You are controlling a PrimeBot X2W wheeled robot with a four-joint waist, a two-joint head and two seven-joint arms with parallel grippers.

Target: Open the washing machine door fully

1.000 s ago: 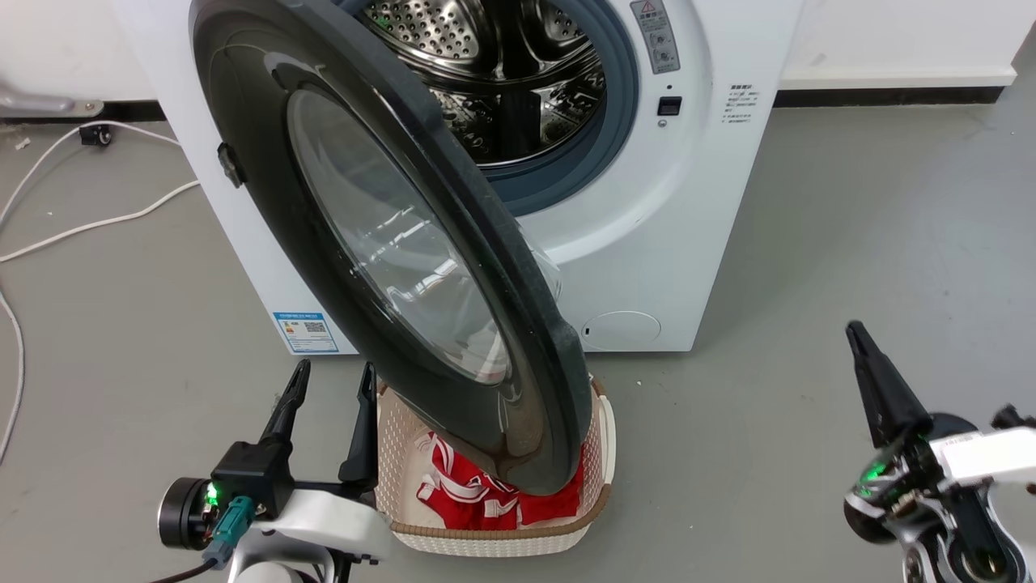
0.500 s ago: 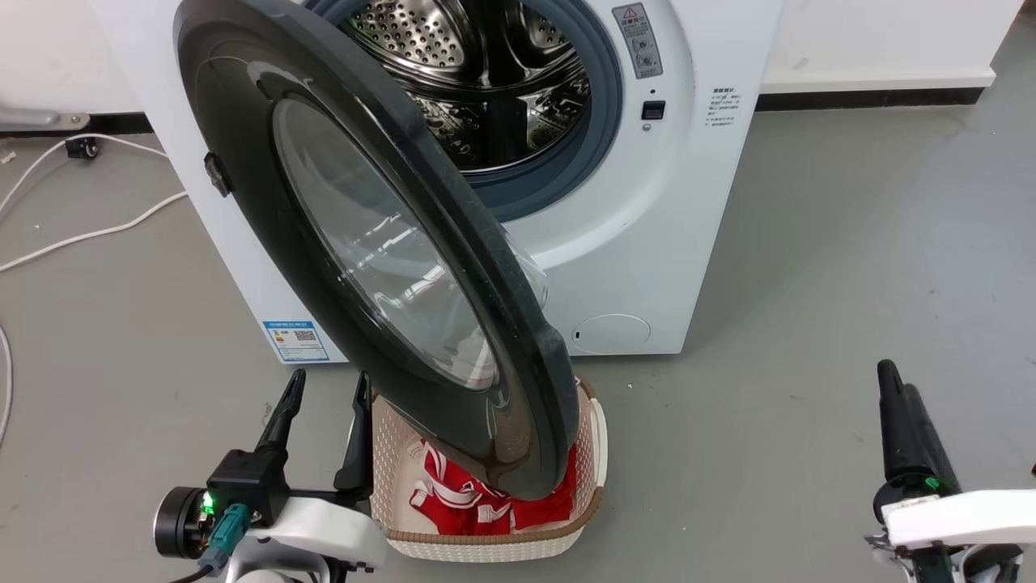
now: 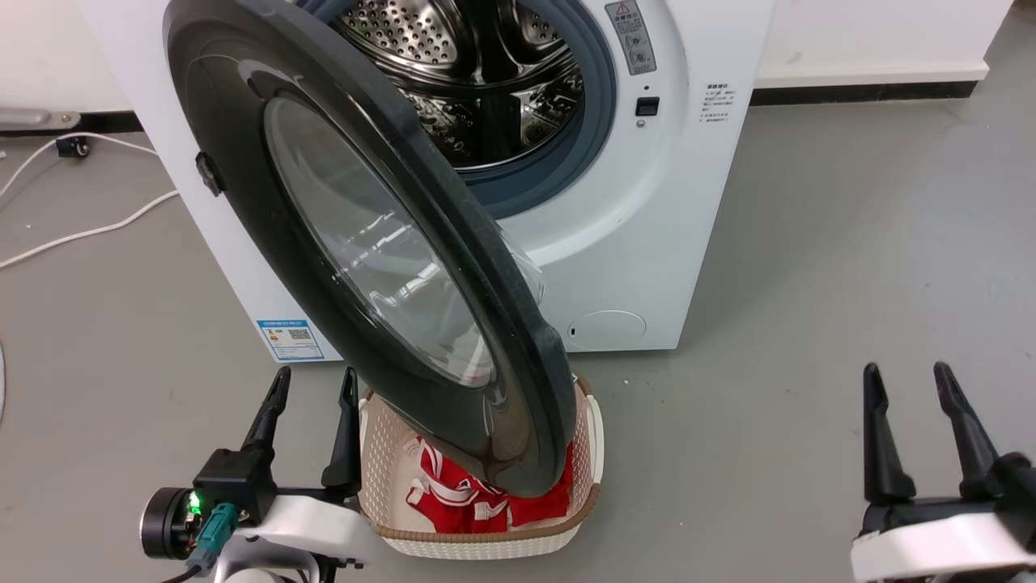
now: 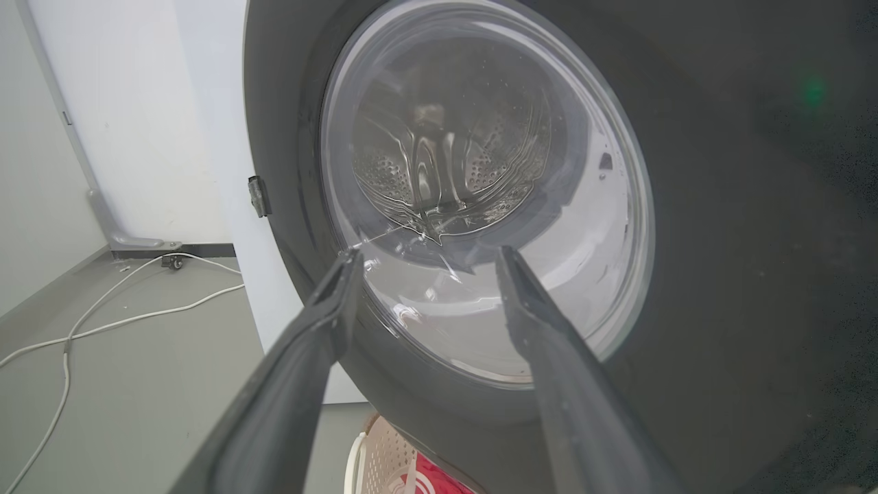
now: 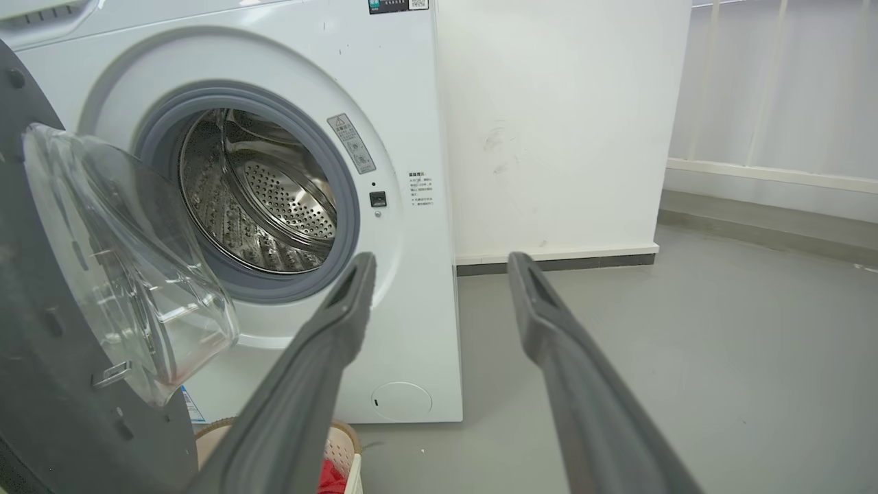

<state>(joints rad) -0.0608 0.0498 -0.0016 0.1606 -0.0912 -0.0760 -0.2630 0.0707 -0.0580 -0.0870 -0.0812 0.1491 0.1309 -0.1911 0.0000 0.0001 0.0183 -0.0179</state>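
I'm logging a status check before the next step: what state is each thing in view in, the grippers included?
Large round glossy black washing machine door with clear glass window: open, swung out over the basket.
Perforated steel drum: exposed; nothing seen inside.
White woven plastic basket: on the floor, holding red and white cloth.
Left gripper: fingers open, empty.
Right gripper: fingers open, empty.

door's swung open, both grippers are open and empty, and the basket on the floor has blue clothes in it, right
Not quite. The clothes in the basket are red and white, not blue; the head view shows it. The rest holds: the washing machine door is swung open, and the left gripper and right gripper are open and empty.
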